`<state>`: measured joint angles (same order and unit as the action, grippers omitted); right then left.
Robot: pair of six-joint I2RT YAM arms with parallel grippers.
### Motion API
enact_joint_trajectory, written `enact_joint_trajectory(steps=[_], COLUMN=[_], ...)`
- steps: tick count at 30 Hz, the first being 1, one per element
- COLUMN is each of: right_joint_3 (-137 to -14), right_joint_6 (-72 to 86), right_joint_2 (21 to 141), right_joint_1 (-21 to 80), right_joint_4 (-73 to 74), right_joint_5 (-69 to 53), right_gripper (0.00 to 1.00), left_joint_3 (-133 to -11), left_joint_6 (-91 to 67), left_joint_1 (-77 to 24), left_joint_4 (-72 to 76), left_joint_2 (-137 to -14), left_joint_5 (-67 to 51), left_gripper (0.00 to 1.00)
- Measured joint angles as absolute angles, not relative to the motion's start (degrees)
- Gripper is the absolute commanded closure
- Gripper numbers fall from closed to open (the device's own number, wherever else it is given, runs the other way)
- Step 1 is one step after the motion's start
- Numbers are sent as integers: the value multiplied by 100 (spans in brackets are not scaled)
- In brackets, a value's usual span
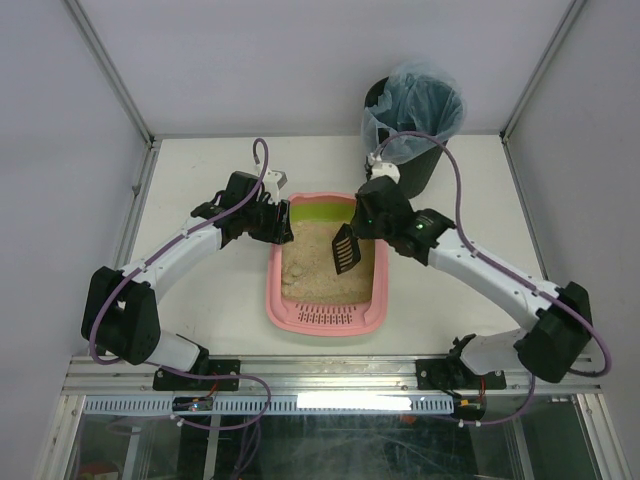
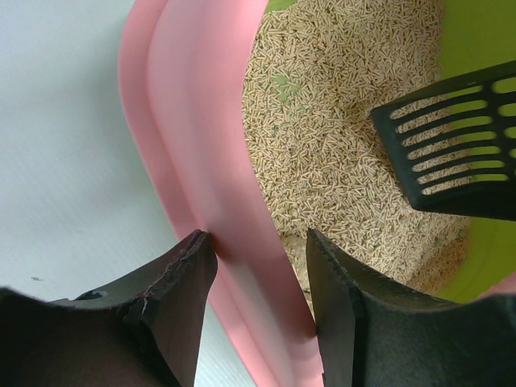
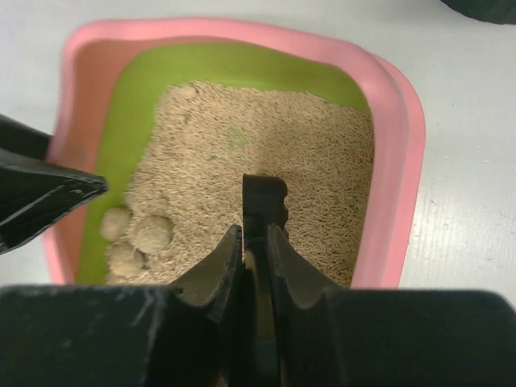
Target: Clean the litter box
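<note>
The pink litter box (image 1: 325, 318) with a lime-green inner end and beige litter lies mid-table. My left gripper (image 1: 282, 232) is part open around its left rim; in the left wrist view the jaws (image 2: 258, 250) straddle the pink rim (image 2: 201, 121), one finger outside and one inside. My right gripper (image 1: 365, 225) is shut on the handle of a black slotted scoop (image 1: 345, 248), held just above the litter. The right wrist view shows the scoop (image 3: 264, 201) edge-on between the fingers (image 3: 254, 238). Rounded clumps (image 3: 151, 234) lie in the litter at the left.
A black round bin (image 1: 410, 125) with a bluish bag stands at the back right, behind the right arm. The scoop head (image 2: 459, 137) shows in the left wrist view over the litter. White walls and metal frame posts surround the table.
</note>
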<state>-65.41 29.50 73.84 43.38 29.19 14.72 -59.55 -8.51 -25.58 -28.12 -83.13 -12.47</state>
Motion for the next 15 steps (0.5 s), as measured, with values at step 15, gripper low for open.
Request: enact_joint_trajectory(steps=[15], right_joint_3=[-6372], right_joint_6=[3771], right_joint_2=[8602], right_joint_1=[4838], right_joint_4=[2012], right_joint_5=[1693], right_gripper=[100], left_joint_3=[-5957], left_joint_6=[-851], left_joint_1=[-2558], left_joint_4=[-2814], left_joint_2=[-8313], left_joint_5=[-1245], left_gripper=[51])
